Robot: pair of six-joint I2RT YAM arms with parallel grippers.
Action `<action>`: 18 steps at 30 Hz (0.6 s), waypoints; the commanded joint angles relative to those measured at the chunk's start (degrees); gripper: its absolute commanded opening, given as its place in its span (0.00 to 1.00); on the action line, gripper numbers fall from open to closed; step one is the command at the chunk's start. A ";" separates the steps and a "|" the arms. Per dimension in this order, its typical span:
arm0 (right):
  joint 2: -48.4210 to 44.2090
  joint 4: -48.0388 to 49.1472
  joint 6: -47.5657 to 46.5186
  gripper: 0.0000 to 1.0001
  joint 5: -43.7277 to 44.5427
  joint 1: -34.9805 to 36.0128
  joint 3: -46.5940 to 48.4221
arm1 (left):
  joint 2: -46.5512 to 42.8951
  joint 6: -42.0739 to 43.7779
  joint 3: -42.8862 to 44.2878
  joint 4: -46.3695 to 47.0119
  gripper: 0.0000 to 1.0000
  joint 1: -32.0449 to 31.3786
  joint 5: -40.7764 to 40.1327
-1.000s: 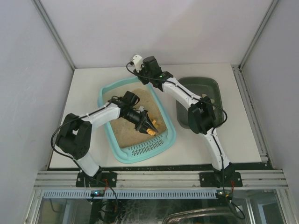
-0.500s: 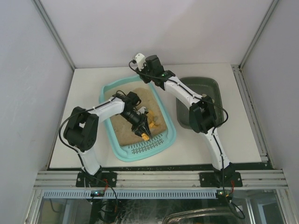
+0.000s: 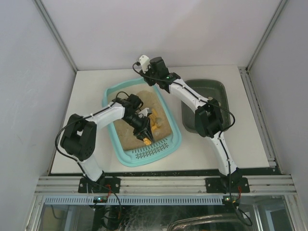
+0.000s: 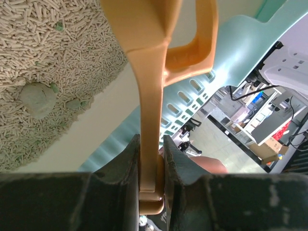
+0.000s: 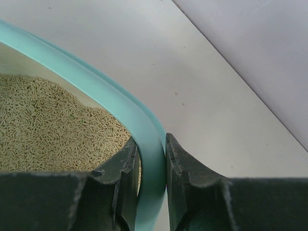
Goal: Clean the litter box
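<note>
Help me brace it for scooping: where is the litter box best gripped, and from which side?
Grip the litter box by its far rim, from above, one finger inside, one outside. That thin upright lip fits between the fingers, as the right gripper shows, and lies clear of the left gripper holding the orange scoop near the slotted grate.

No legible text, label, brand, number or sign in any view. Plain surfaces on the litter box (image 3: 151, 154), the orange scoop (image 4: 151, 96) and the grey tray (image 3: 211, 89). Background clutter (image 4: 269, 130) behind the scoop too blurred to read.
</note>
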 commanded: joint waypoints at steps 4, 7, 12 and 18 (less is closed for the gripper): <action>-0.50 -1.31 1.31 0.12 3.02 -1.78 -1.61 | -7.67 1.35 -3.77 5.65 0.00 0.09 -2.60; -0.60 -1.23 1.21 0.14 3.53 -1.37 -2.19 | -7.95 1.19 -3.90 7.64 0.00 0.10 -2.32; -1.03 -1.34 1.16 0.44 3.64 -0.83 -2.27 | -9.17 -0.38 -5.16 11.34 0.00 0.15 -1.78; -1.52 -1.09 1.30 0.78 2.71 -0.50 -2.07 | -13.22 -2.36 -9.66 16.73 0.00 1.29 -1.75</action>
